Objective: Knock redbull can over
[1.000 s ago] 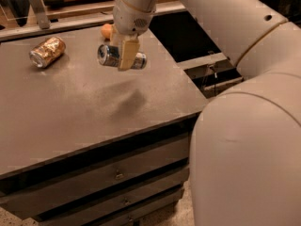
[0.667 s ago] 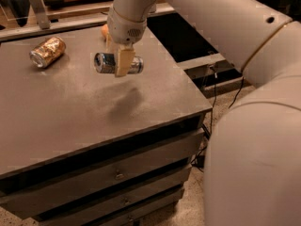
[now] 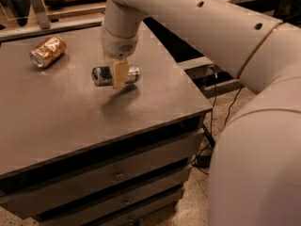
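Note:
The redbull can [image 3: 100,76], blue and silver, lies horizontal in my gripper [image 3: 116,77], over the middle of the dark table top [image 3: 56,121]. One tan finger [image 3: 120,74] crosses the front of the can's middle. The gripper points straight down from the white arm and is shut on the can. The can hangs just above the surface, with its shadow right below it. Its dark blue end faces left.
A gold-brown dented can [image 3: 47,52] lies on its side at the table's back left. The table's right edge is close to the gripper's right. Drawers [image 3: 117,173] are under the front edge. Cables [image 3: 221,112] lie on the floor to the right.
The gripper has moved toward the table's front and lower, carrying the horizontal can with it. The gold-brown can has not moved.

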You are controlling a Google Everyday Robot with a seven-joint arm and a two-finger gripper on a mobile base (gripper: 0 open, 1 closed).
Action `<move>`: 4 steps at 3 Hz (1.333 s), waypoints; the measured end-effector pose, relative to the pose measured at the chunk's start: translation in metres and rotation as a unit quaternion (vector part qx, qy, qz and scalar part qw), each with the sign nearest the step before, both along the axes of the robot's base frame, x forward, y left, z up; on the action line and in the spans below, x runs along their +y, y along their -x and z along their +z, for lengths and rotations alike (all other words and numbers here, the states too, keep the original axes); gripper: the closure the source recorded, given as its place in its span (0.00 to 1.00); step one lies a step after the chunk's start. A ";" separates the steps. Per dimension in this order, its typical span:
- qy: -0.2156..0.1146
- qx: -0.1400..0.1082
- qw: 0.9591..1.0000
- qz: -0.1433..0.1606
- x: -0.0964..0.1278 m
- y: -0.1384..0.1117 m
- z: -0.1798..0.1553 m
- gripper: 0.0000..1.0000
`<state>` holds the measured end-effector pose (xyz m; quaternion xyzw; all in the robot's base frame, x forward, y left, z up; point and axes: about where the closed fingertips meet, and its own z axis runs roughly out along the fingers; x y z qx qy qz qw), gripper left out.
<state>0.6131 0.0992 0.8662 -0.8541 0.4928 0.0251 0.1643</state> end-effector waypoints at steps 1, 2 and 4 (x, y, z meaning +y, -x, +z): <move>0.025 0.008 1.000 0.003 0.001 0.003 -0.015 0.85; 0.041 0.014 0.999 0.003 0.001 0.005 -0.024 0.63; 0.041 0.023 0.999 -0.012 -0.004 0.002 -0.027 0.17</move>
